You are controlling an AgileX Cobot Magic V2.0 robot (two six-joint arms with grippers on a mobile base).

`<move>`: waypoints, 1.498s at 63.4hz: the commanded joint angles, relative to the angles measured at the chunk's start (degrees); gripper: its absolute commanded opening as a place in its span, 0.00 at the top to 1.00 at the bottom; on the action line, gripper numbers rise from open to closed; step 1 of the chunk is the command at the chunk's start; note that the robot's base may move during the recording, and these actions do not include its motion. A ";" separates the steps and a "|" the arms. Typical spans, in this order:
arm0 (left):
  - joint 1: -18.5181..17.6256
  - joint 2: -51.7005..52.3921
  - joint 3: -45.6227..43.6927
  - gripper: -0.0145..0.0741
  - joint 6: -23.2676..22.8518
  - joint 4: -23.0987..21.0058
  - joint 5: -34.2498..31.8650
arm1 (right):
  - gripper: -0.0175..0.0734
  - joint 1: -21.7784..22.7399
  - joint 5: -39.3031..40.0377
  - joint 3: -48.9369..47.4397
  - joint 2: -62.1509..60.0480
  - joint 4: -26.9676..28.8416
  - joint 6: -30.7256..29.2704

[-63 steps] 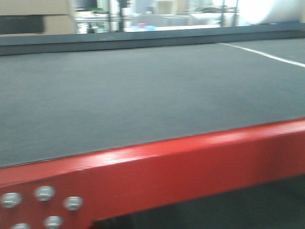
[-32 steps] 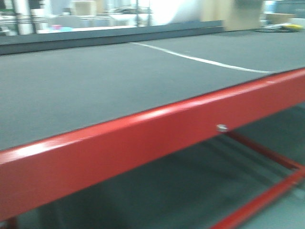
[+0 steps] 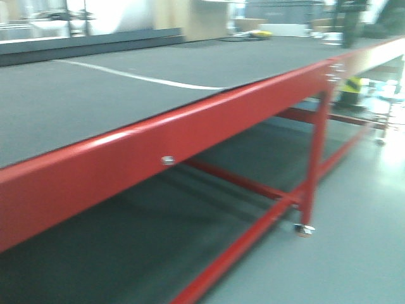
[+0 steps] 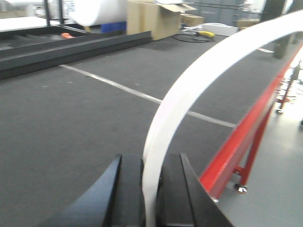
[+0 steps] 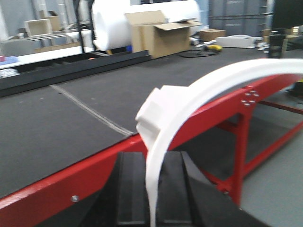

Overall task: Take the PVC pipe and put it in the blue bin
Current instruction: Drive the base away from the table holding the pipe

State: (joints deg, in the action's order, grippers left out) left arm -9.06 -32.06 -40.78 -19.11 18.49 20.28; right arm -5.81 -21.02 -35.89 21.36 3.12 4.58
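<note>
- Ahead of you runs a long table (image 3: 126, 158) with a red rail and a dark mat (image 4: 61, 123) crossed by one white line (image 3: 139, 78). The mat near the arms carries nothing.
- At the far end you have one open cardboard box (image 5: 158, 38) and one big white roll (image 5: 142, 19), both well apart from the grippers.
- One caster (image 3: 304, 229) shows under the table leg.
- Your left gripper (image 4: 151, 163) sits low over the mat near the rail, its two black fingers clamped on a PVC pipe (image 4: 189, 85) arcing up and right.
- Your right gripper (image 5: 150, 158) hangs over the rail, pinched on a white arc with a blocky end (image 5: 154, 111).
- You cannot tell whether that is one pipe or two.
</note>
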 commanded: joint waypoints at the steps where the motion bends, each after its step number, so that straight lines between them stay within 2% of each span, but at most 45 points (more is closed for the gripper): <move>1: 0.11 0.18 -0.04 0.96 -0.41 0.11 -1.80 | 0.99 -0.06 1.33 -0.43 -0.29 -0.46 -0.19; 95: 0.11 0.18 -0.04 0.96 -0.41 0.11 -1.80 | 0.99 -0.06 1.33 -0.43 -0.29 -0.46 -0.19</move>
State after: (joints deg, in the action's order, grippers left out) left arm -9.06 -32.06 -40.78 -19.11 18.49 20.28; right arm -5.81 -21.02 -35.89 21.36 3.12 4.58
